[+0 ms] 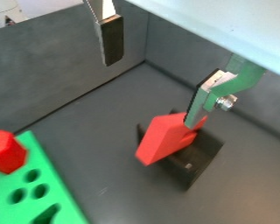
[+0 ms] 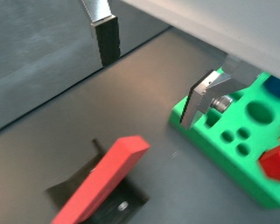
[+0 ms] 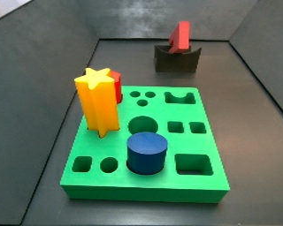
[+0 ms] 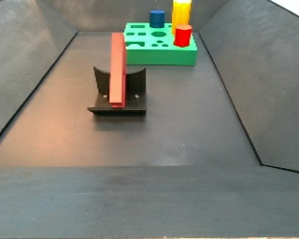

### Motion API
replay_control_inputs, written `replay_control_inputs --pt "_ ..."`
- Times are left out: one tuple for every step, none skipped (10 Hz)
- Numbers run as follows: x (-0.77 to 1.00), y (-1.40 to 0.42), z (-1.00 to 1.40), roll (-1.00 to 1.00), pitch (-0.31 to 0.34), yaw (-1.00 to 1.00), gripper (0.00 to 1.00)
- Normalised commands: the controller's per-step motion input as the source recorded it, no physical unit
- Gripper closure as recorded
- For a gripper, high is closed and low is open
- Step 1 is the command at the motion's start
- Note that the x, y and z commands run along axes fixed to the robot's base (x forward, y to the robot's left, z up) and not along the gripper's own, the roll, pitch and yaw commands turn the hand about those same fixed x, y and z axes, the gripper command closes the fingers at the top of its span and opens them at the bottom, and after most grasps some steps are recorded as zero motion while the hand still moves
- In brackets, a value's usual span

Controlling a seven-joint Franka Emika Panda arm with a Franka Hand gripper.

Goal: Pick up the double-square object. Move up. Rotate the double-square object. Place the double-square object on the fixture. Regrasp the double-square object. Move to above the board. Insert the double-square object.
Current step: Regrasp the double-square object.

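Gripper [image 1: 166,66]: seen only in both wrist views, raised above the dark floor, jaws apart and holding nothing; silver fingers [image 1: 112,35] with dark pads well clear of every piece.

Long flat red plastic double-square object [image 4: 116,67]: standing tilted in the notch of the small dark fixture [image 4: 121,96], out of the gripper's hold.

Large thick green board [image 3: 150,146] with cut-out holes: carries a yellow star-shaped prism [image 3: 95,101] at 9 o'clock and a blue cylinder [image 3: 147,153] at 6 o'clock.

No readable writing.
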Motion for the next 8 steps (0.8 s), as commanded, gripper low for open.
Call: replay_control_inputs --pt "0.0 -0.02 0.01 1.0 0.019 0.03 0.0" --pt "0.01 -0.02 0.01 1.0 0.025 0.03 0.0" --pt "0.02 -0.02 0.0 1.0 0.033 0.03 0.0" --pt "0.03 -0.02 0.0 1.0 0.042 0.03 0.0" --pt "0.04 -0.03 0.0 1.0 0.051 0.04 0.0" --pt "0.06 -0.03 0.0 1.0 0.064 0.04 0.0" --pt "0.07 -0.03 0.0 1.0 0.086 0.05 0.0" --pt "0.09 -0.04 0.0 1.0 0.106 0.06 0.0"
